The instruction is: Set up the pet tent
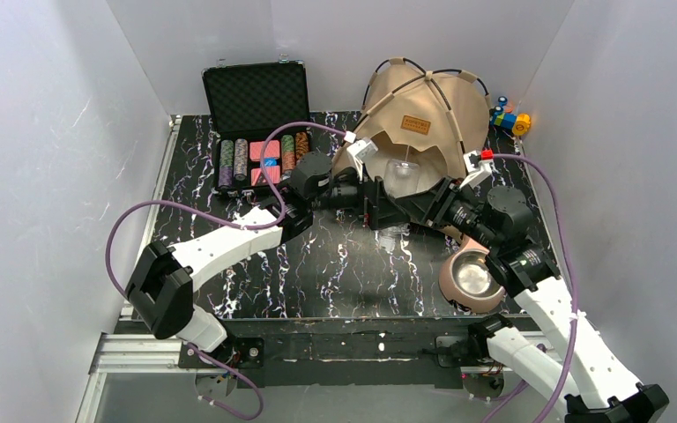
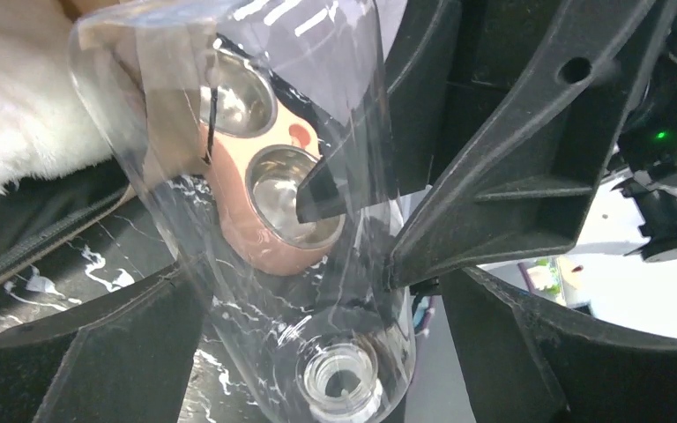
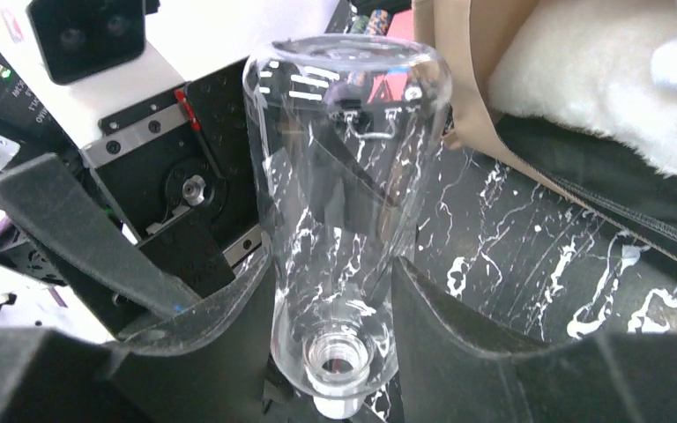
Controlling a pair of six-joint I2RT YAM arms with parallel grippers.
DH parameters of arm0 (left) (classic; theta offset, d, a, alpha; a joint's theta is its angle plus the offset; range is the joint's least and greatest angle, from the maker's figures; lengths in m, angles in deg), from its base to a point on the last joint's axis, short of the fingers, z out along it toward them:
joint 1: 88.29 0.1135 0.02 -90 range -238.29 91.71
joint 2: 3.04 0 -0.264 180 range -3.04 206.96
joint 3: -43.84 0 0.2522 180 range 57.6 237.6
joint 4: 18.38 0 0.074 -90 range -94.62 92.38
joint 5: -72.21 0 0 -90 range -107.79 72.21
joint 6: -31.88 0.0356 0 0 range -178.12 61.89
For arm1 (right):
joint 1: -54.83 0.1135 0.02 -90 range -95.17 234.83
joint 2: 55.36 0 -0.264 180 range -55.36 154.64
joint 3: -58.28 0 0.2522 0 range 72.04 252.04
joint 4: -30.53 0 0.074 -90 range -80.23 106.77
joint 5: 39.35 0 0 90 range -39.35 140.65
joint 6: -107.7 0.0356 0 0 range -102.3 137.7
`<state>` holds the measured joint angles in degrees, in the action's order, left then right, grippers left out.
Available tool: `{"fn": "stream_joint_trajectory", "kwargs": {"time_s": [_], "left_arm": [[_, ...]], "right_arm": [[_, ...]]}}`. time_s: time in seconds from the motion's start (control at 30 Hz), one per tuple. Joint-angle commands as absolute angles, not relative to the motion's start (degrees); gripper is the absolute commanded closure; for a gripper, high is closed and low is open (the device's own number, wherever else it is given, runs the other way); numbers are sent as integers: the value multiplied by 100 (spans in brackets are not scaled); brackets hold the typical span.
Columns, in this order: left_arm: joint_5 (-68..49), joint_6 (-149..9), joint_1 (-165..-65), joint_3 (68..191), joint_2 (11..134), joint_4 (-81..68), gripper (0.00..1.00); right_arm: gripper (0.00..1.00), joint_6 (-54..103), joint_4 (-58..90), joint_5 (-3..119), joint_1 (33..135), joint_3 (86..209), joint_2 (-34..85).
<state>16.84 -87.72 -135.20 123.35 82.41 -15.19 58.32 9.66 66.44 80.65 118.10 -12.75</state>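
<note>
Nearest, the right tool (image 3: 331, 264) is clamped on a clear plastic bottle (image 3: 344, 132). The left tool (image 2: 313, 291) flanks the same bottle, though it does not grip it. Behind them the pet tent (image 1: 419, 106) stands right of centre on the counter (image 1: 335, 264), doorway toward the arms. It looks light, with limp canvas and springy poles, so a pole or the doorway rim seems the better hold.

Left tool (image 1: 383, 196) open, right tool (image 1: 412, 199) gripping bottle (image 3: 344, 220)
</note>
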Motion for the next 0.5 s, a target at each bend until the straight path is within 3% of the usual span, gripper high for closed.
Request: {"fn": "stream_joint_trajectory", "kwargs": {"time_s": [0.0, 0.13, 0.2, 0.27, 0.33, 0.47], "left_arm": [[1357, -9492, -13533, 12241, 8158, -2542, 2], [1255, -9534, -13532, 12279, 8186, -2321, 2], [1335, -9435, -13531, 12242, 8187, -2243, 8], [1455, -9261, -13536, 12237, 8183, -2070, 18], [1642, -8973, -13531, 12225, 8148, -1891, 35], [1911, -8274, -13531, 12098, 7970, -1473, 60]], "right_arm": [[81, 5906, 981, 6759, 8402, 11624, -1340], [81, 5895, 938, 6649, 8511, 11614, -1366], [81, 5881, 912, 6573, 8532, 11635, -1407], [80, 5845, 849, 6481, 8528, 11686, -1429], [76, 5813, 633, 6340, 8531, 11848, -1407], [56, 5474, 123, 6327, 8533, 12209, -1256]]}}
